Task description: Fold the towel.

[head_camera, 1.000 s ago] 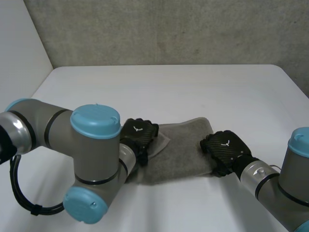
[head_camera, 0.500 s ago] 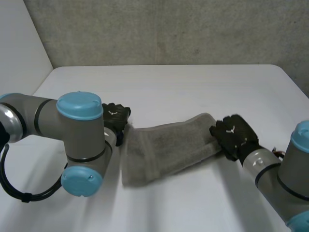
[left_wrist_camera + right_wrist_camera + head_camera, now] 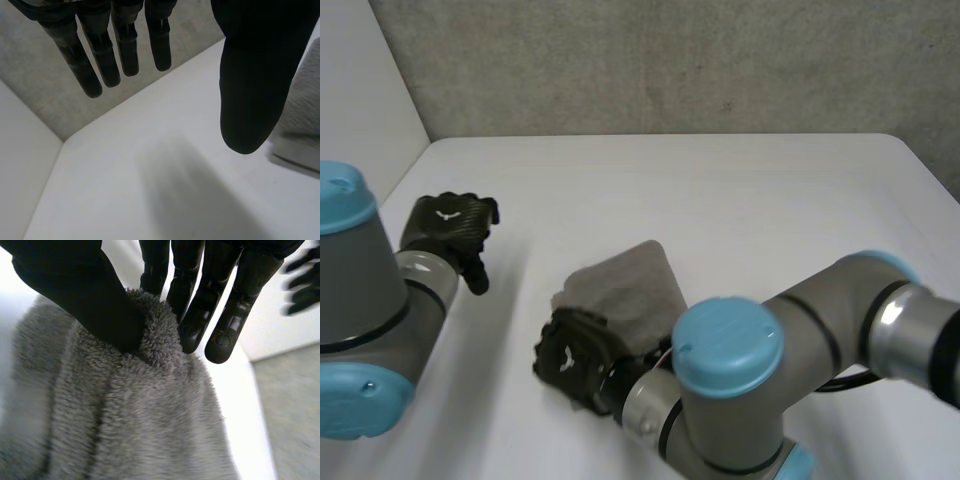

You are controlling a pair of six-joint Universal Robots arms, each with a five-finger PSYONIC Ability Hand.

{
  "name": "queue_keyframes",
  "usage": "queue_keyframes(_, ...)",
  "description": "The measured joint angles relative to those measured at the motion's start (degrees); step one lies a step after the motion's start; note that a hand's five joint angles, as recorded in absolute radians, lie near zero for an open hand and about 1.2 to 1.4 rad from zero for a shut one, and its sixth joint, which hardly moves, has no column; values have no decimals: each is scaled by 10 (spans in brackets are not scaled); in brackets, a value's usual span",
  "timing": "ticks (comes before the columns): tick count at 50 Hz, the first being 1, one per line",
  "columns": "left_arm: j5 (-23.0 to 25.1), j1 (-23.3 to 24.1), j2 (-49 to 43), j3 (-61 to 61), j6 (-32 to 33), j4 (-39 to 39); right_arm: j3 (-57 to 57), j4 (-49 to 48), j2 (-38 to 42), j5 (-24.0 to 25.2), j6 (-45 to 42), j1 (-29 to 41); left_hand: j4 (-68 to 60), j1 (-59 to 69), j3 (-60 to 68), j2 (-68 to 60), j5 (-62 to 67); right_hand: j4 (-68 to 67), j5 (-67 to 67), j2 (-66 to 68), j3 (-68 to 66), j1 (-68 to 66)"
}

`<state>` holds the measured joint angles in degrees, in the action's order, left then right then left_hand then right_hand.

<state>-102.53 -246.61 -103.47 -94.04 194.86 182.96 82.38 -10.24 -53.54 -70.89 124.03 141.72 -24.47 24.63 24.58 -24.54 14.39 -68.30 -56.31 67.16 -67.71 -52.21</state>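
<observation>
The grey towel (image 3: 625, 288) lies bunched and doubled over near the middle of the white table (image 3: 740, 190). My right hand (image 3: 575, 358) has crossed to the towel's near left end. In the right wrist view its thumb and fingers (image 3: 235, 305) pinch a fold of the towel's edge (image 3: 155, 340). My left hand (image 3: 450, 228) hovers over bare table to the left, clear of the cloth. In the left wrist view its fingers (image 3: 100, 55) hang straight and apart from the thumb, holding nothing, with a strip of the towel (image 3: 305, 110) beside the thumb.
A grey wall (image 3: 660, 60) runs behind the table's far edge and a pale wall (image 3: 360, 110) stands at the left. My right arm's elbow (image 3: 730, 350) lies across the table's near side.
My right hand has carried the towel's right end over to the left, doubling the cloth, and closed on it. My left hand let go and drew away to the left.
</observation>
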Motion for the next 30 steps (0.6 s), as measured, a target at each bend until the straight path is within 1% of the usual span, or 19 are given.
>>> queue_keyframes(2,2,-4,3,-3,0,0,0,0,5,3,-1,2,0,0,0,0,0,0,0,0,0,0)
queue_keyframes(3,12,-14,12,-10,0,0,-3,0,15,7,-2,6,2,-2,-1,1,-2,61,42,-61,57,13)
queue_keyframes(4,16,-16,14,-11,-1,0,-4,-1,15,5,-1,6,2,-2,-1,1,-2,126,100,-117,121,69)
queue_keyframes(5,16,-16,14,-11,-1,0,-4,-1,15,5,-1,6,2,-2,-1,1,-2,126,100,-117,121,69)
queue_keyframes(6,24,-17,15,-12,-1,0,-8,-2,10,-3,3,5,2,-2,-2,2,-2,194,164,-195,199,133)
queue_keyframes(7,31,-17,16,-11,-1,1,-10,-3,-2,-15,11,3,3,-2,-2,3,-3,405,372,-404,399,297)
queue_keyframes(9,37,-16,16,-9,-2,1,-11,-4,-18,-30,25,-1,3,-2,-2,3,-3,510,478,-502,504,374)
queue_keyframes(10,41,-14,15,-4,-3,2,-10,-5,-36,-47,46,-8,3,-2,-2,3,-3,548,519,-534,545,401)
queue_keyframes(11,42,-13,15,-2,-4,2,-9,-5,-43,-53,56,-11,3,-2,-2,3,-3,552,525,-539,553,405)
queue_keyframes(13,45,-6,14,10,-7,2,-4,-5,-71,-74,108,-27,3,-2,-2,3,-3,553,530,-543,557,407)
queue_keyframes(16,46,6,13,27,-13,2,5,-3,-103,-90,180,-49,3,-2,-2,3,-3,553,530,-543,557,407)
queue_keyframes(17,46,6,13,27,-13,2,5,-3,-103,-90,180,-49,3,-2,-2,3,-3,553,530,-543,557,407)
queue_keyframes(18,45,20,12,43,-20,2,15,1,-129,-97,243,-68,3,-2,-2,3,-3,553,530,-543,557,407)
queue_keyframes(19,45,27,11,51,-25,2,22,5,-144,-99,281,-80,3,-2,-2,3,-3,553,530,-543,557,407)
queue_keyframes(21,44,32,11,57,-30,2,24,7,-149,-100,294,-85,3,-2,-2,3,-3,553,530,-543,557,407)
queue_keyframes(24,42,52,7,88,-61,1,36,44,-183,-98,395,-128,3,-2,-2,3,-3,553,530,-543,557,407)
queue_keyframes(28,41,81,-10,122,-107,-2,37,108,-201,-91,475,-176,3,-2,-2,3,-3,553,530,-543,557,407)
queue_keyframes(30,41,95,-22,134,-123,-5,36,131,-203,-86,495,-191,3,-2,-2,3,-3,553,530,-543,557,407)
